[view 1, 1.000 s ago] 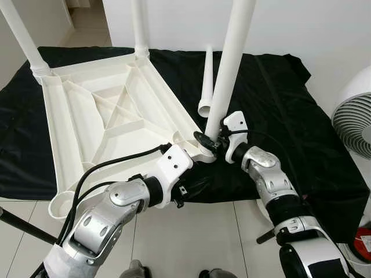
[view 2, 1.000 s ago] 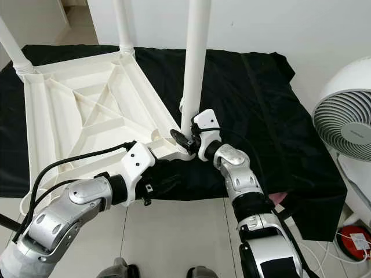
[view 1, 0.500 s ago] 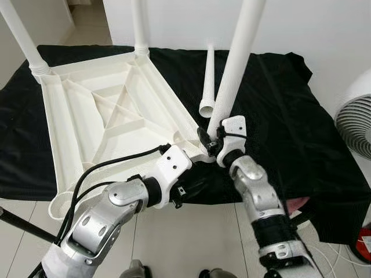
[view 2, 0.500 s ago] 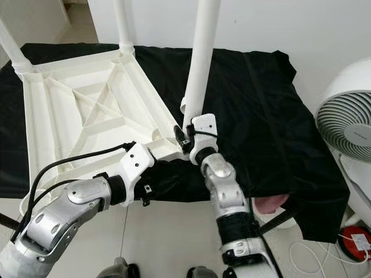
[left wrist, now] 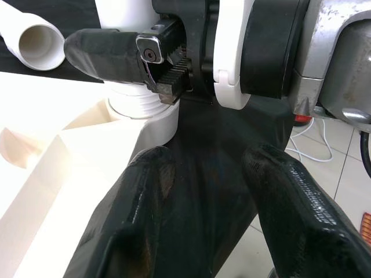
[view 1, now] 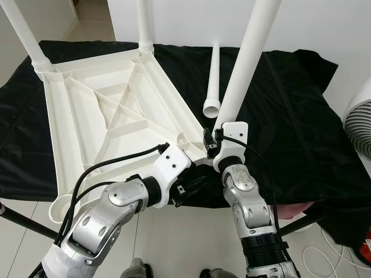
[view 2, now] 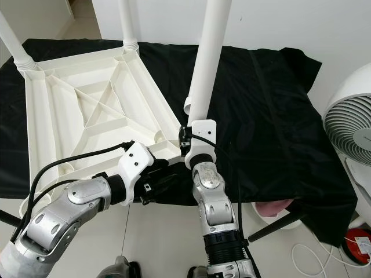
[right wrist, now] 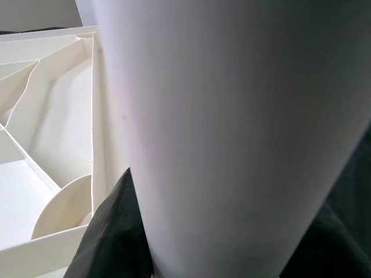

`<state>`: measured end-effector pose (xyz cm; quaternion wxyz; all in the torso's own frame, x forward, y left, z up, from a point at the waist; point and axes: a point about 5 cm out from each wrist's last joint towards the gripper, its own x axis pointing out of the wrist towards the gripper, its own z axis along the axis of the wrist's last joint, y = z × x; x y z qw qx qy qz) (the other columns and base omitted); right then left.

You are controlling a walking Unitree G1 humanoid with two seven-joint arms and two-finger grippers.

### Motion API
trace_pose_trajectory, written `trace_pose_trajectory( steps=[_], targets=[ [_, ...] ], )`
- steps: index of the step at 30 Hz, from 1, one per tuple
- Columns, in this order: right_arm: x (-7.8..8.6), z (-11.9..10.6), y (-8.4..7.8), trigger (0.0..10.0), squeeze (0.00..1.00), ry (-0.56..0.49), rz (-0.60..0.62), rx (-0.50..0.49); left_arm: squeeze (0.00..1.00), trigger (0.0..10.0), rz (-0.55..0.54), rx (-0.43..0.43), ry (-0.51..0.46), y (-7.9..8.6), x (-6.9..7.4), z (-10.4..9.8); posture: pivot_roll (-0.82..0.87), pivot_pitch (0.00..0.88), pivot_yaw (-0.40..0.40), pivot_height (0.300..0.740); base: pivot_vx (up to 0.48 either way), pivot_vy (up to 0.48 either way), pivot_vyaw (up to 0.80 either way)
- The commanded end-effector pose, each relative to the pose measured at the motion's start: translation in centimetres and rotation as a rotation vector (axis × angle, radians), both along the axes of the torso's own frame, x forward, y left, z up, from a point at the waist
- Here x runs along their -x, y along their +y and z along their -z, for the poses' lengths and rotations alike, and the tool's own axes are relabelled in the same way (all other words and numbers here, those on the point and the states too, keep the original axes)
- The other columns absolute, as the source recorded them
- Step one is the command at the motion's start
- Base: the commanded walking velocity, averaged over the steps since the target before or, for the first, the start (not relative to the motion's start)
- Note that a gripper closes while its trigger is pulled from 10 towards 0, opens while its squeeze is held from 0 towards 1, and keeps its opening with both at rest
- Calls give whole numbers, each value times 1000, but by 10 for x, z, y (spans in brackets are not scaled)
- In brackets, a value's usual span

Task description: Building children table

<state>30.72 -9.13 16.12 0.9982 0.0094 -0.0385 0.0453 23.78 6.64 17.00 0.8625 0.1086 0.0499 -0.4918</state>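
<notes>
The white table top [view 1: 104,116] lies upside down on a black cloth [view 1: 284,127]. Two white legs [view 1: 26,37] [view 1: 143,26] stand in its far corners. A third leg [view 1: 246,63] stands in the near right corner socket [left wrist: 142,110], leaning slightly right. My right gripper [view 1: 213,142] is shut on that leg's base; the leg [right wrist: 232,116] presses against one black finger [right wrist: 113,231]. My left gripper [left wrist: 203,191] is open, low over the cloth just in front of that corner, with nothing between its fingers. A loose leg [view 1: 213,81] lies on the cloth behind.
A white fan [view 2: 353,127] stands at the right, off the cloth. Pale floor tiles [view 1: 23,231] run along the near side. A white wall [view 1: 324,23] closes the back. A cable [view 2: 307,252] trails on the floor near right.
My right forearm has swung in from the right and now stands straight below the leg's base, wrist turned about the leg. The leg leans a bit more right. The left arm holds still.
</notes>
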Motion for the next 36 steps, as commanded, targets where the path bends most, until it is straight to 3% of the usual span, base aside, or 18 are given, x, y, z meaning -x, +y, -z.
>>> trace_pose_trajectory(
  steps=[1,2,8,14,15,18,25,31,36],
  targets=[
    [4,14,-8,10000,12,67,52,-13,0,10000,19,9,14,-2,4,1,33,107,0,740,0,0,0],
    [4,10,-7,10000,1000,49,36,-24,0,10000,15,10,13,-1,4,1,34,110,-2,740,0,0,0],
    [-1,3,-10,10000,1000,26,-2,-33,0,10000,22,8,12,-3,4,1,31,94,-5,740,0,0,0],
    [-8,4,-11,10000,1000,41,-145,-20,0,10000,27,7,6,-3,3,0,26,87,-1,740,0,0,0],
    [-9,3,-12,10000,0,34,-179,5,0,10000,28,7,6,-3,3,0,26,87,-1,740,0,0,0],
    [-13,1,-15,10000,0,26,-318,45,0,10000,28,10,5,-4,1,-1,15,89,5,740,0,0,0],
    [-19,-6,-22,10000,0,-16,-437,103,0,10000,30,12,4,-5,1,-1,9,89,9,740,0,0,0],
    [-27,-8,-27,10000,0,-40,-677,203,0,10000,42,12,8,-6,2,-1,7,84,15,740,0,0,0],
    [-30,-2,-27,10000,0,-22,-804,251,0,10000,37,9,4,-5,1,-2,16,84,15,740,0,0,0]
  ],
)
